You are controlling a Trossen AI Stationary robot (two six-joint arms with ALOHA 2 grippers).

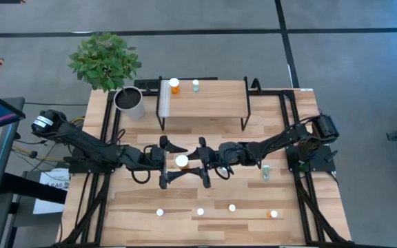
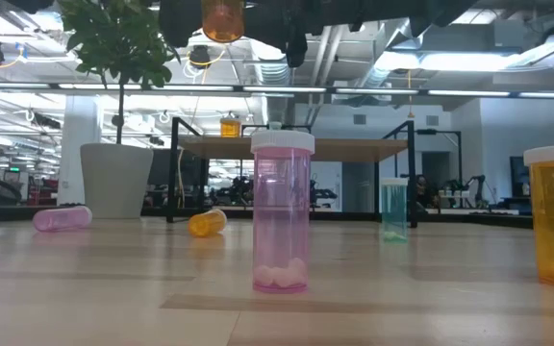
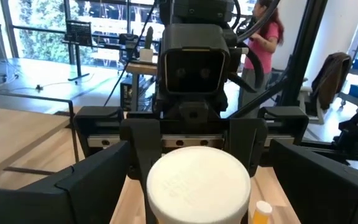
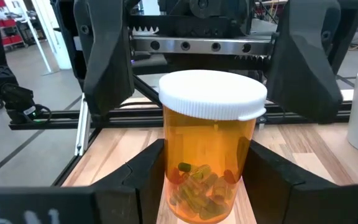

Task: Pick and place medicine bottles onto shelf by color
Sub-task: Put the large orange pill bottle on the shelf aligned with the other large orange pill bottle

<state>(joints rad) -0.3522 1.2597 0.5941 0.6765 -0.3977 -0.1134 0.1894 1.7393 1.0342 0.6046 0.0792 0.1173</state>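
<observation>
Large orange bottle [image 4: 209,149], white cap, capsules inside: held above mid-table between the two grippers, clear of the tabletop. Right gripper [image 1: 203,164]: fingers partly closed around the bottle's body, one on each side, gripping it. Left gripper [image 1: 165,162]: fingers spread fully wide, one on either side of the same bottle without touching it, facing the right gripper head-on.

Shelf [image 1: 205,100]: at the far side of the table, light plank top on black legs. On it: one large orange bottle [image 1: 175,85] and one small teal bottle [image 1: 196,85], both upright, near the far edge, apart from each other.

Table [image 1: 150,203], remaining bottles: a pink bottle [image 2: 281,211] upright near the front edge; two more white-capped bottles in the same front row, body colours not clear from above; an orange bottle [image 1: 273,214] at the front right; a teal bottle [image 1: 265,172] beside the right arm; a pink bottle [image 2: 62,218] and an orange bottle [image 2: 206,223] lying on their sides.

Potted plant [image 1: 119,76]: white pot, far left corner
</observation>
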